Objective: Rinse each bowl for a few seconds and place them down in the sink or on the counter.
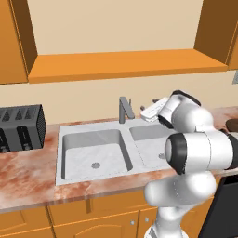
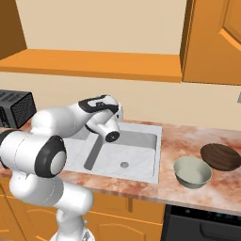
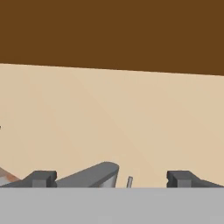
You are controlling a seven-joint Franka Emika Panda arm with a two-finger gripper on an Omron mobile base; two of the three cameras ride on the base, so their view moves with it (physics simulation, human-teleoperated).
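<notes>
Both bowls stand on the counter (image 2: 186,136) to the right of the sink (image 2: 158,155): a pale cream-green bowl (image 2: 192,172) near the front edge and a dark brown bowl (image 2: 220,156) behind it, touching or nearly touching. The brown bowl (image 1: 231,124) also peeks in at the right edge of the left base view. My gripper (image 1: 148,105) hangs above the back of the sink (image 1: 93,128), beside the grey faucet (image 1: 123,109), pointing at the wall. In the hand view the gripper (image 3: 111,179) is open and holds nothing; the faucet's top (image 3: 94,174) shows between the tips.
A black toaster (image 1: 21,128) sits on the counter (image 1: 28,172) left of the sink. An orange wooden shelf ledge (image 1: 125,65) runs along the wall above the faucet. Orange wall cabinets (image 2: 214,42) hang over the bowls. A dark appliance top (image 2: 202,223) lies below the counter's front edge.
</notes>
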